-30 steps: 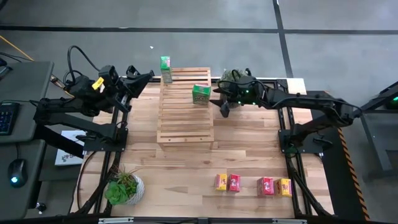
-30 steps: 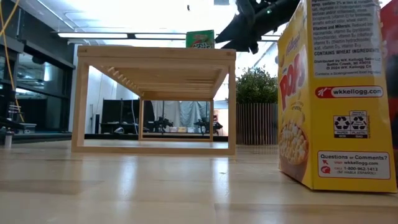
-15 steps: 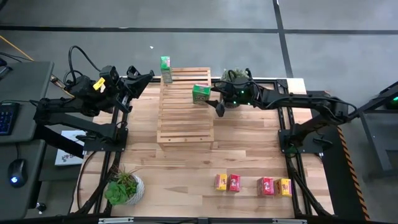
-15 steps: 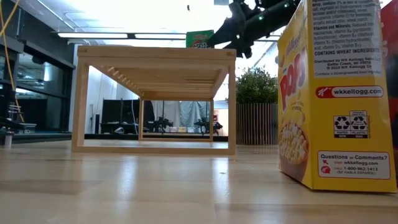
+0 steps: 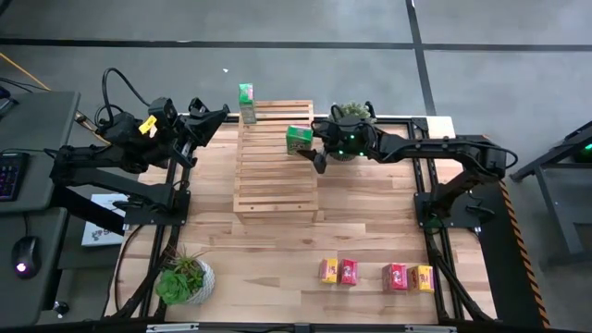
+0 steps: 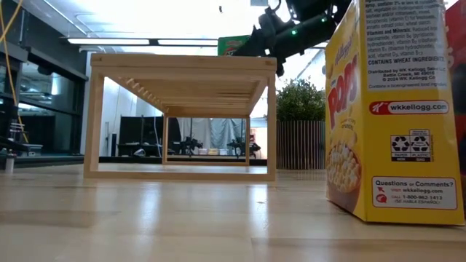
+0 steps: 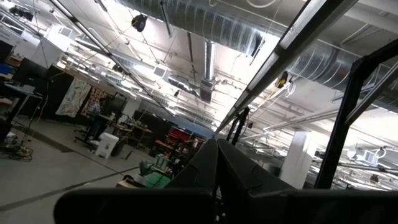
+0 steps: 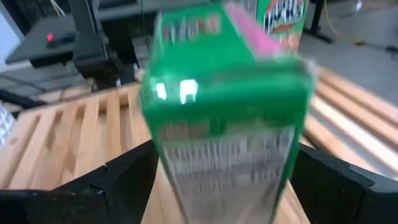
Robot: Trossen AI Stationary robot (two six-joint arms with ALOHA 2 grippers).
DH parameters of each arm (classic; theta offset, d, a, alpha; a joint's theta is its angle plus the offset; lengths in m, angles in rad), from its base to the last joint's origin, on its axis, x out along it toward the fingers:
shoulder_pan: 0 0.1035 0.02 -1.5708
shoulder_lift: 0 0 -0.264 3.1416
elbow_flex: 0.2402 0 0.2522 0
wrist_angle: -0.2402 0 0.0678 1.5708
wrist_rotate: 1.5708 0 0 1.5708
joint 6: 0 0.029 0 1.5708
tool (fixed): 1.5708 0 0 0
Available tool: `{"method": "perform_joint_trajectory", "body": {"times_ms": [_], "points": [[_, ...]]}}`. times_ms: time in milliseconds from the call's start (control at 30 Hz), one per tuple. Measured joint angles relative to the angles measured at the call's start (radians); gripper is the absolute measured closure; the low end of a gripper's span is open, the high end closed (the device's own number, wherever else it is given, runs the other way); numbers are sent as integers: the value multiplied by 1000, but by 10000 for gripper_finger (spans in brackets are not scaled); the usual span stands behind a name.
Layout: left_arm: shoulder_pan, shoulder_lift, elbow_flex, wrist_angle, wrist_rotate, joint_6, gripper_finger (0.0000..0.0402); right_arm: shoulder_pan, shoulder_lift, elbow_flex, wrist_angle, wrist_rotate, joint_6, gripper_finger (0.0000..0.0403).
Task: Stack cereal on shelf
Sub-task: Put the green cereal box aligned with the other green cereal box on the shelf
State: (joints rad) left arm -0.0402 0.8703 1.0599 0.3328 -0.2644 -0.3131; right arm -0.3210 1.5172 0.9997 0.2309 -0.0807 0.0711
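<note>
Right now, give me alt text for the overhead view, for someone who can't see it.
Seen from above, the right gripper reaches with open fingers around a green cereal box standing on the slatted wooden shelf. A second green box stands at the shelf's far left corner, and the left gripper waits beside it.

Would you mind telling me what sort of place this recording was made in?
Most likely a robotics lab or workshop: exposed ceiling ducts, a desk with a keyboard and mouse beside the wooden table, and more workbenches in the room behind.
</note>
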Motion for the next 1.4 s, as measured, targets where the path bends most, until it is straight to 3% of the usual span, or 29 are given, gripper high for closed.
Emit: {"method": "perform_joint_trajectory", "body": {"times_ms": [200,633,867,1100,1200,1400], "points": [[0,0,0,-3,0,-4,401,0,3,0,39,-1,0,83],[0,0,0,-7,0,-26,402,0,3,0,38,-1,7,219],[0,0,0,-7,47,-27,401,7,3,39,68,9,60,242],[0,0,0,-7,49,-27,402,84,74,335,-34,336,-49,240],[0,0,0,-6,49,-26,401,88,178,526,-170,478,-15,240],[0,0,0,3,49,-27,402,59,435,933,-469,611,65,240]]}}
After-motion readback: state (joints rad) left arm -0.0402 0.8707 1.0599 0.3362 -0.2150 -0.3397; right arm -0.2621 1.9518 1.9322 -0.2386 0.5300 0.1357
